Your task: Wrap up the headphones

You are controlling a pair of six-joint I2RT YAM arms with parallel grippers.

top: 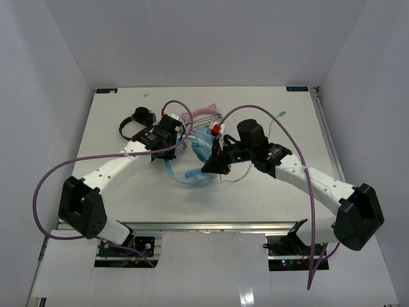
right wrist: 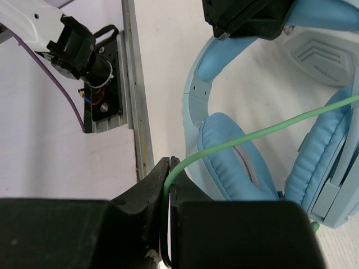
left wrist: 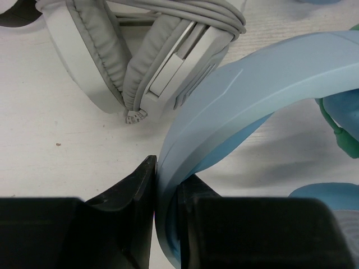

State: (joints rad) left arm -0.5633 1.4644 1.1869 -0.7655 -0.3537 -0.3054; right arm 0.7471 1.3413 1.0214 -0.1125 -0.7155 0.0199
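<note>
Fingers (left wrist: 126,196) on my left gripper (left wrist: 166,180) pinch the headband (left wrist: 241,95) at nine o'clock, so the headphones (right wrist: 235,168) cannot slide. My right gripper (right wrist: 170,172) pinches the cable (right wrist: 263,129), ready to wind.

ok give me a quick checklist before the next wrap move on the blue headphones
1. left gripper shut on the headband: ok.
2. right gripper shut on the cable: ok.
3. cable run from the right gripper unknotted: ok, it crosses the cup in one smooth line.
4. grey pair clear of the headband: cannot tell, they sit very close.
5. cable's loose end located: ok, it lies on the table.
</note>
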